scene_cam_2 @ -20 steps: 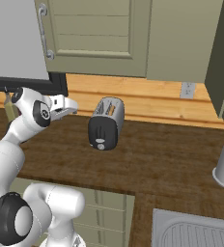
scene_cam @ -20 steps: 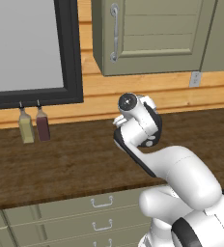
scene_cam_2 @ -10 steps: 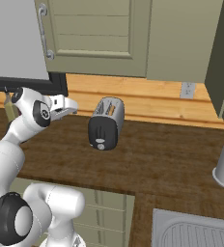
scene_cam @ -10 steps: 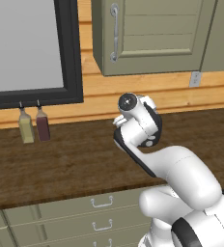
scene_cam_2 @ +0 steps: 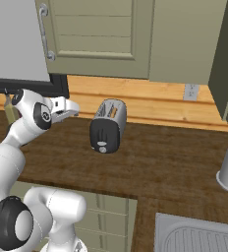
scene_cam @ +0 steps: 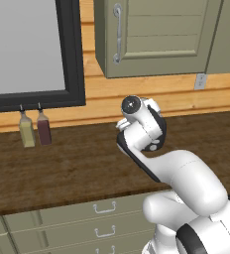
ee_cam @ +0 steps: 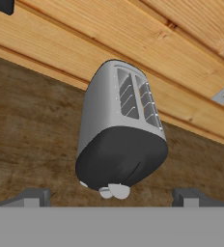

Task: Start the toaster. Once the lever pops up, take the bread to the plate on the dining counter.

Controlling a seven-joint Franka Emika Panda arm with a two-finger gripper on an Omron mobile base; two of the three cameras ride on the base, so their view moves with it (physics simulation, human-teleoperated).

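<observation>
1. The gripper (ee_cam: pixel 111 198) shows in the hand view as two dark finger tips (ee_cam: pixel 34 197) set far apart at the bottom, jaws spread wide with nothing between them.
2. In the right base view the gripper (scene_cam_2: pixel 67 109) hangs above the dark wood worktop (scene_cam_2: pixel 175 162), just left of the toaster and apart from it.
3. The toaster (scene_cam_2: pixel 107 126) stands on that worktop, its black end panel (scene_cam_2: pixel 104 135) turned toward the cameras and its silver-grey body running back toward the wall.
4. In the hand view the toaster (ee_cam: pixel 119 125) sits right ahead of the finger tips, the two slots (ee_cam: pixel 137 96) visible on its top; whether bread sits inside them cannot be told.
5. A small white button (scene_cam_2: pixel 102 148) shows low on the end panel; the lever cannot be made out clearly.
6. Farther left in the left base view, two small bottles (scene_cam: pixel 35 130) stand at the wooden wall under a black-framed window (scene_cam: pixel 72 54).
7. A sage-green wall cabinet (scene_cam_2: pixel 96 37) hangs above the toaster, and a wall outlet (scene_cam_2: pixel 190 91) sits to its right.
</observation>
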